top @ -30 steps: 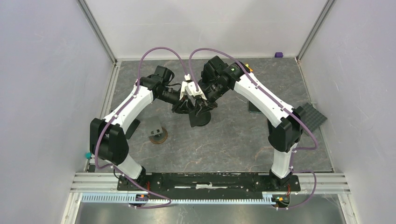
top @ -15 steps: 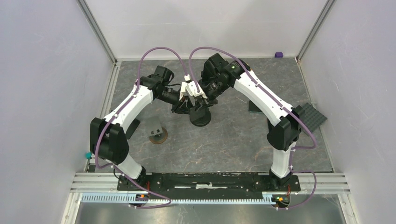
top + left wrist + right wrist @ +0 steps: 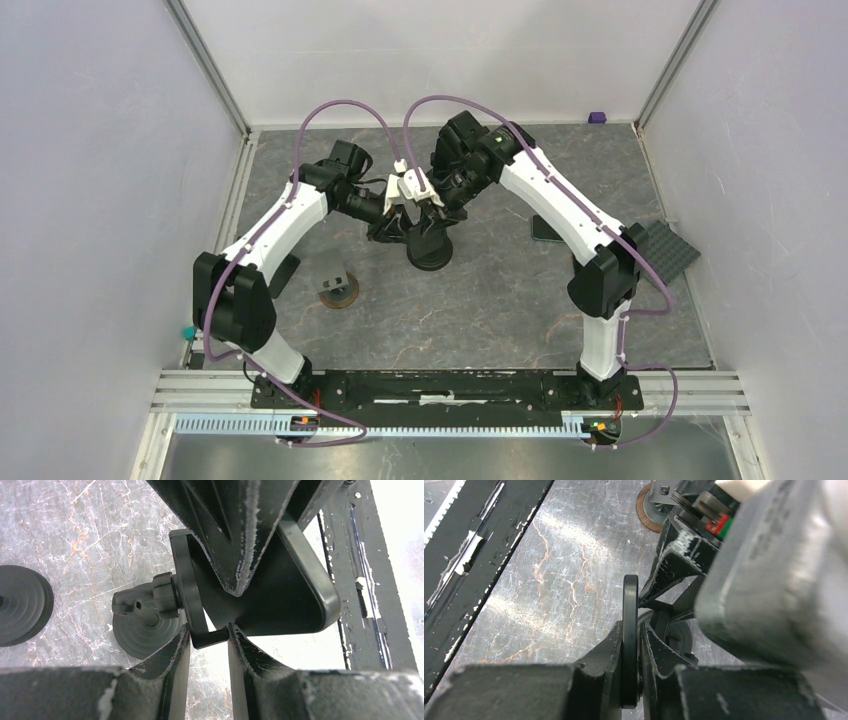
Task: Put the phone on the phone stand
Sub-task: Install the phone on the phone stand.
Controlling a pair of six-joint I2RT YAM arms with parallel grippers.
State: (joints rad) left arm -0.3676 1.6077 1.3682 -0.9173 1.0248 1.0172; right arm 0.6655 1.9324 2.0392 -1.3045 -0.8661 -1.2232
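Observation:
The black phone stand (image 3: 430, 252) stands mid-table between both arms. Its round base (image 3: 142, 639) and tilted cradle plate (image 3: 186, 587) show in the left wrist view. My left gripper (image 3: 209, 630) is shut on the small lip at the cradle's lower edge. The phone (image 3: 630, 605), a thin black slab seen edge-on, is pinched between my right gripper's (image 3: 630, 627) fingers. In the left wrist view the phone (image 3: 285, 595) stands at an angle to the cradle plate, its lower edge at the lip. From above, the grippers hide the phone.
A small grey piece on a round brown base (image 3: 338, 288) sits left of the stand. A dark flat item (image 3: 545, 230) lies behind the right arm, and a black ribbed pad (image 3: 668, 250) at the right wall. The black base rail (image 3: 440, 388) runs along the near edge.
The right wrist and the phone have shifted slightly up and towards the far side. The stand's top has stayed in place. Both grips are unchanged.

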